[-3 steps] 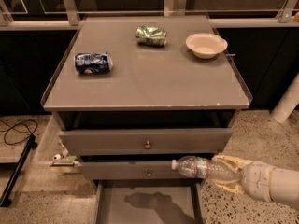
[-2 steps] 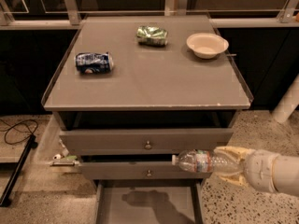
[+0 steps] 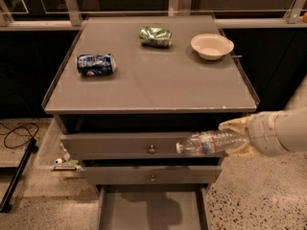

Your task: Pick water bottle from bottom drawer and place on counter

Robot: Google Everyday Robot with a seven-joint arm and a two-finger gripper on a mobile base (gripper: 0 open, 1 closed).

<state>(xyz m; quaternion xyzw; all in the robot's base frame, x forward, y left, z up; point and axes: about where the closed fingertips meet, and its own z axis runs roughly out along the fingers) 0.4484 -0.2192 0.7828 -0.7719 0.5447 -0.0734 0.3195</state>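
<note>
My gripper (image 3: 238,137) comes in from the right and is shut on the water bottle (image 3: 210,142), a clear bottle with a white cap and a red-and-blue label. I hold it on its side, cap pointing left, in front of the top drawer's right half and just below the counter's front edge. The bottom drawer (image 3: 152,210) is pulled open below, its grey floor bare with a shadow on it. The counter (image 3: 158,75) is the broad grey top above.
On the counter lie a crushed blue can (image 3: 96,64) at the left, a crushed green can (image 3: 155,36) at the back middle and a white bowl (image 3: 212,46) at the back right. Two upper drawers (image 3: 151,149) with knobs are closed. A black cable (image 3: 17,131) lies on the floor at the left.
My gripper has lifted the water bottle upward and slightly right, from the middle drawer's height to the top drawer's height.
</note>
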